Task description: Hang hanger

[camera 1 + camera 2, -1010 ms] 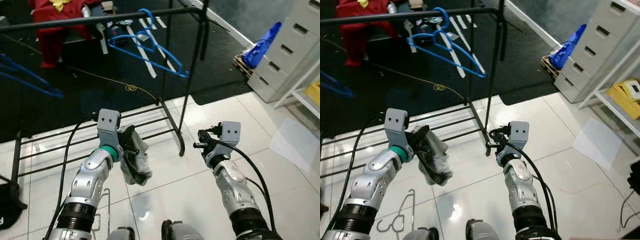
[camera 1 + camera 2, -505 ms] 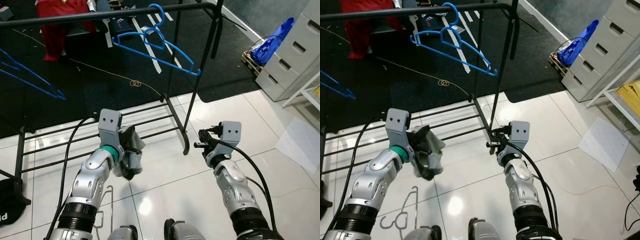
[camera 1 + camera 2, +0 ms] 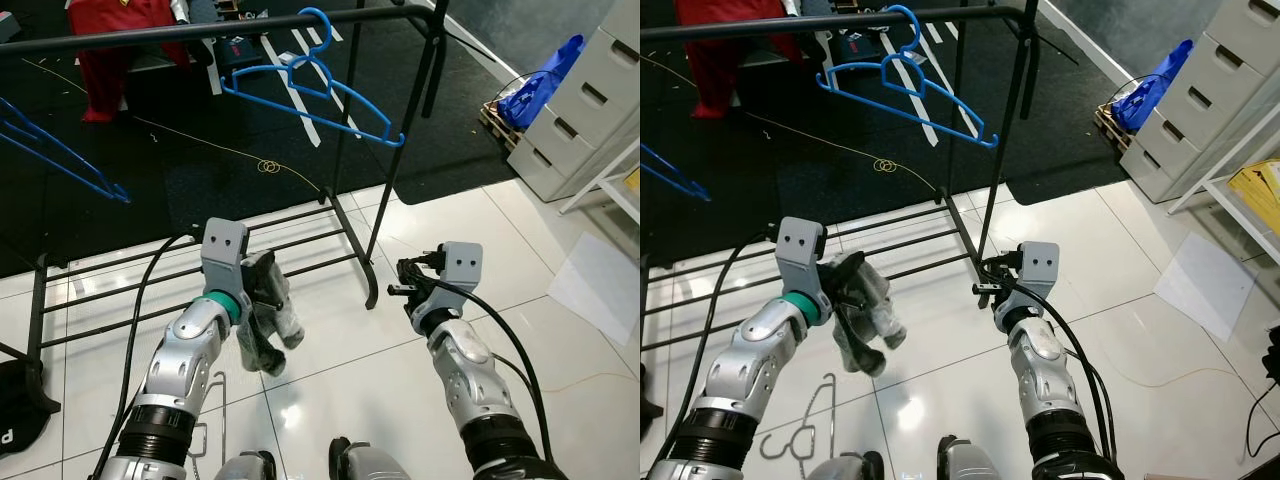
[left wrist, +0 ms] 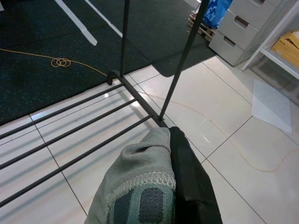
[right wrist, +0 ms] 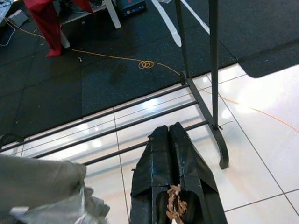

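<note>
Right now left claw point(image 3: 262, 300) clamps limp grey-green cloth point(image 3: 268, 325), soft, light. Right claw point(image 3: 985, 280) pressed closed, empty. I see wire hanger point(image 3: 798, 433) on floor below left claw: light, stiff, slippery; grab at hook neck.

Head pair looking down, wrist views low, sharing rack base point(image 4: 140, 100)

Grey knitted cloth point(image 3: 262, 318) smothers the left gripper's point(image 3: 255, 300) fingers; the far-left blue plastic hanger point(image 3: 55, 160) runs off-frame.
</note>
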You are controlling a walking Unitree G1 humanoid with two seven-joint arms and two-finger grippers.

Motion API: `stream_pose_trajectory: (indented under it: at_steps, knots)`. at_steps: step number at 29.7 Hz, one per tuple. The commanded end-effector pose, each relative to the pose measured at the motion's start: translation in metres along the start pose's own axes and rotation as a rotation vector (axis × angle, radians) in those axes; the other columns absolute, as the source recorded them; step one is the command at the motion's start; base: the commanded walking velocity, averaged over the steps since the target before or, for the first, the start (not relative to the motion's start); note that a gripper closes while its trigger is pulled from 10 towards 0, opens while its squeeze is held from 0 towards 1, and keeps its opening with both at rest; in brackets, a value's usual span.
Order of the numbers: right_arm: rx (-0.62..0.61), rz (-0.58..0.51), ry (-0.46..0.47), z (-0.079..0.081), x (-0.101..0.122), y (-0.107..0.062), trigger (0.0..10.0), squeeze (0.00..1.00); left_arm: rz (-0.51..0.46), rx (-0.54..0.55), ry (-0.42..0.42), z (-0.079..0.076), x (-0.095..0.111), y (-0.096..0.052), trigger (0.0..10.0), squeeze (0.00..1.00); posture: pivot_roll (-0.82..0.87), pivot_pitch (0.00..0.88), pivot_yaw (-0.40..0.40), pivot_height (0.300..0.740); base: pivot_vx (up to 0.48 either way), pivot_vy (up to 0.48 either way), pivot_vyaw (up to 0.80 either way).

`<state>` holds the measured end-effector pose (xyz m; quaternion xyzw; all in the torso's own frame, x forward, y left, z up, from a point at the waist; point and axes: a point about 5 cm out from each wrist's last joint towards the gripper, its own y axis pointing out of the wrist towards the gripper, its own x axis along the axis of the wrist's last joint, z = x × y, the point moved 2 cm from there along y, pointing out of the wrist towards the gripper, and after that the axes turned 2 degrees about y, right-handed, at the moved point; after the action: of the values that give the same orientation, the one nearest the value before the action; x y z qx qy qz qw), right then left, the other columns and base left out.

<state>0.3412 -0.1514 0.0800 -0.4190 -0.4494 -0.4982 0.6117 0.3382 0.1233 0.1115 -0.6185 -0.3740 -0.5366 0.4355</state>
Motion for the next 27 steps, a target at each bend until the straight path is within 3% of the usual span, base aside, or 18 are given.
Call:
stream_pose_trajectory:
  at_steps: [1,27]
  knots:
    - [-0.009,0.017,0.005,-0.0027,-0.0046,-0.0021,10.0,0.0,-0.001,-0.015,-0.012,-0.0025,-0.0032,-0.0019,10.0,0.0,-0.04,0.069,0.037,0.74,0.0,0.0,0.0]
    - [-0.009,0.022,0.002,-0.0028,-0.0056,-0.0031,10.0,0.0,-0.016,-0.057,-0.031,-0.0059,-0.0021,-0.0036,10.0,0.0,-0.05,0.076,0.036,0.74,0.279,0.0,0.0]
